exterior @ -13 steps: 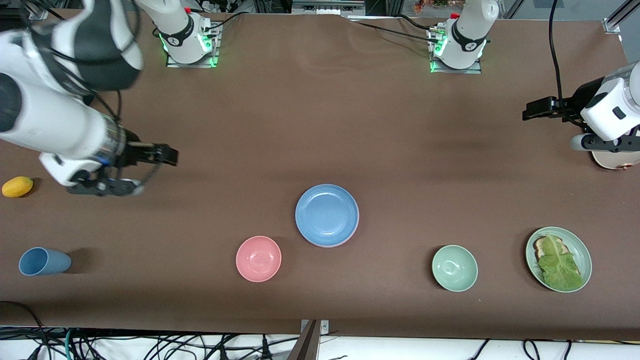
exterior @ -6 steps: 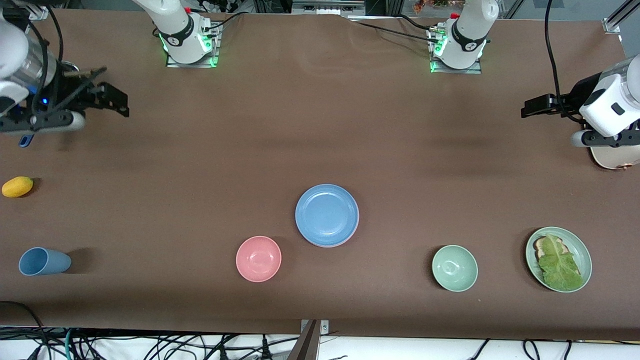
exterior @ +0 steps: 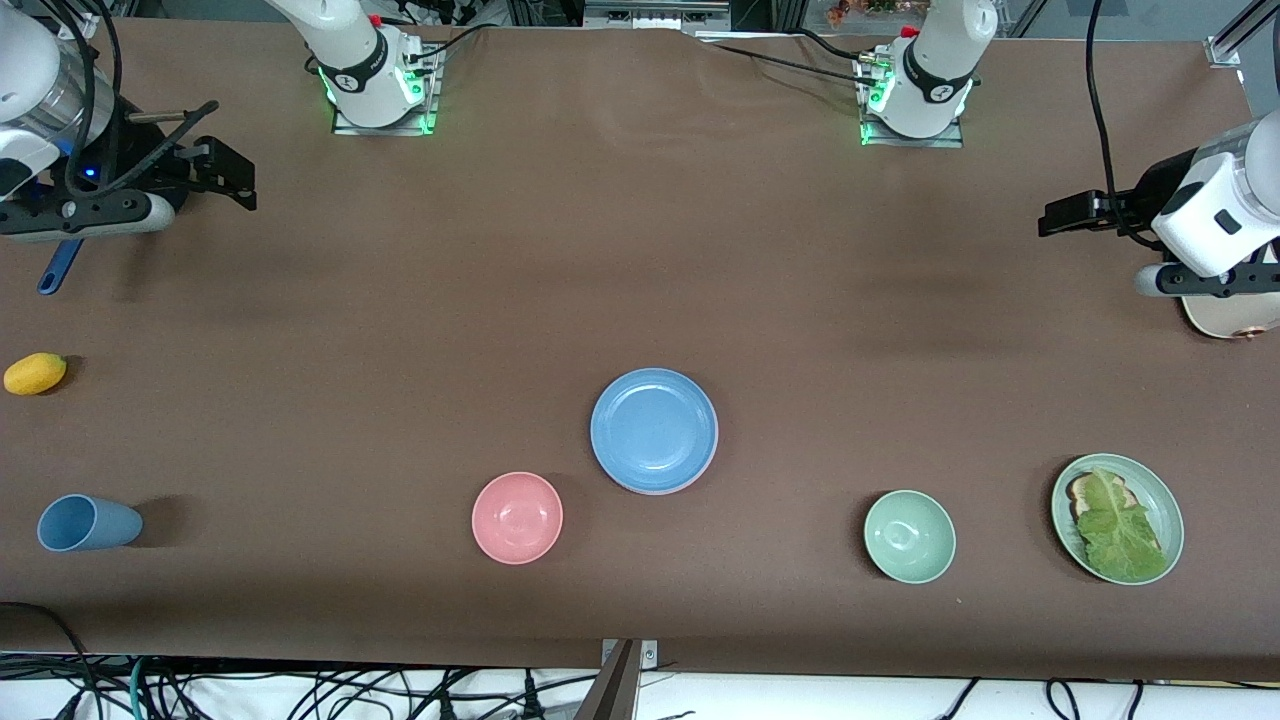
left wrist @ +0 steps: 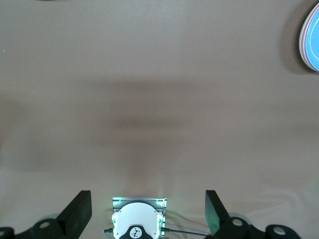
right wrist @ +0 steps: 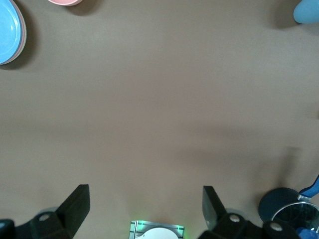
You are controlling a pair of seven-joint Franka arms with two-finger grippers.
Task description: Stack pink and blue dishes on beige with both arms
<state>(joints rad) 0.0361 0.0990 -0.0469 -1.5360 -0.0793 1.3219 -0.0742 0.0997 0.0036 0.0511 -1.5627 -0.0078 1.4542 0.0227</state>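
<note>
Black fingers of the left gripper [left wrist: 148, 211] stand wide apart, empty, over bare brown table [exterior: 640, 250] at the left arm's end. The right gripper [right wrist: 145, 209] is just as wide and empty, over the right arm's end. In the middle lies the blue plate [exterior: 654, 430] topping a stack; the left wrist view shows a pink plate [left wrist: 301, 39] edge directly under it, and I cannot make out the beige one. Nearer the front camera sit two bowls, both empty: one pink bowl [exterior: 517, 517], one green bowl [exterior: 909, 536]. One green plate [exterior: 1117, 517] holds toast under a lettuce leaf. One blue cup [exterior: 86, 523] lies tipped on its side, beside one yellow fruit [exterior: 35, 373].
</note>
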